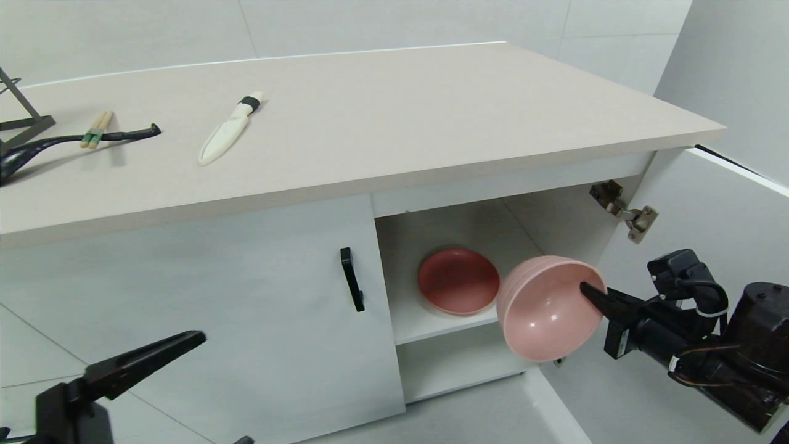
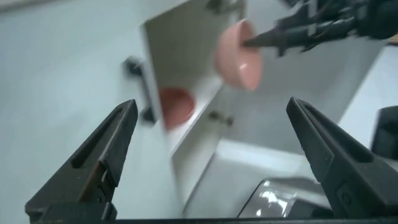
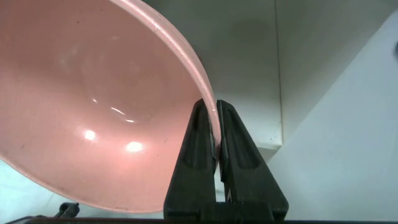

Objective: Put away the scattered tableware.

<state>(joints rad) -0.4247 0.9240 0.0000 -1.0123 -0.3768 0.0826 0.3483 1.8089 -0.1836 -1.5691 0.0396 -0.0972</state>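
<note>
Shelf [image 1: 412, 325]: 1 red plate [image 1: 458, 280]; R hand [image 1: 585, 288] grips 1 pink bowl [image 1: 542, 314], L hand [image 2: 211, 104] wide.

Bright, even light casts soft shadows, with glints inside the bowl [image 3: 93, 106].

Pale pink bowl [image 1: 545, 314]; darker red-pink plate [image 1: 458, 280]; cream knife [image 1: 225, 132] (black band); beige countertop [image 1: 431, 111]; black door handle [image 1: 352, 279].

The pink bowl [image 3: 93, 93] is gleaming, smooth and glossy, and is catching bright light spots inside. The red dish [image 1: 458, 280] is looking smooth with a duller sheen. The countertop [image 1: 382, 111] is showing a matt beige finish, the cabinet hinge [image 1: 624, 209] is glinting as bare metal, and the chopsticks [image 1: 95, 129] are looking wooden.
</note>
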